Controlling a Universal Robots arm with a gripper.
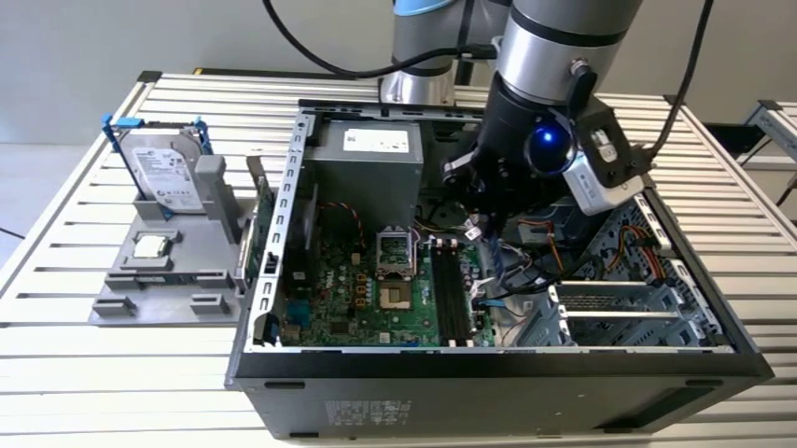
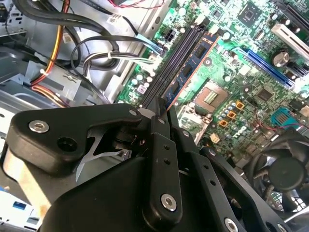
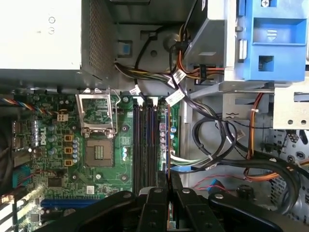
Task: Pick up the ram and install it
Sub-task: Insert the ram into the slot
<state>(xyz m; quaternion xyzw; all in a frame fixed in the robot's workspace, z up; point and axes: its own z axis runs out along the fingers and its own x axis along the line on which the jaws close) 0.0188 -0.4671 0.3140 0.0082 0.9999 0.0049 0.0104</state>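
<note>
Tool (image 2: pixel 160 104) is down inside the open computer case (image 1: pixel 268 280), which stands on the slatted tabletop (image 1: pixel 75 187) toward its edge on the exterior view's right. Fingers are drawn together on the near end of the ram (image 2: pixel 193 65), a thin-edge pinch with no gap visible between pads and board.

Ram position: it stands on edge over the motherboard (image 3: pixel 53 159), chips facing sideways. It runs away from the fingertips along the bank of black memory slots (image 3: pixel 145 145).

Key relation: the ram's long axis is parallel to the slots. In the first wrist view the fingertips sit at the end of the slot bank, on its side away from the processor socket (image 3: pixel 99 152). The stick therefore appears to be beyond the outermost slot on that side.

Judgement: alignment with the slot does not look good yet. The contact edge is well above the slot, not in it. A blue cable (image 3: pixel 181 169) lies just beside the fingertips and could snag.
</note>
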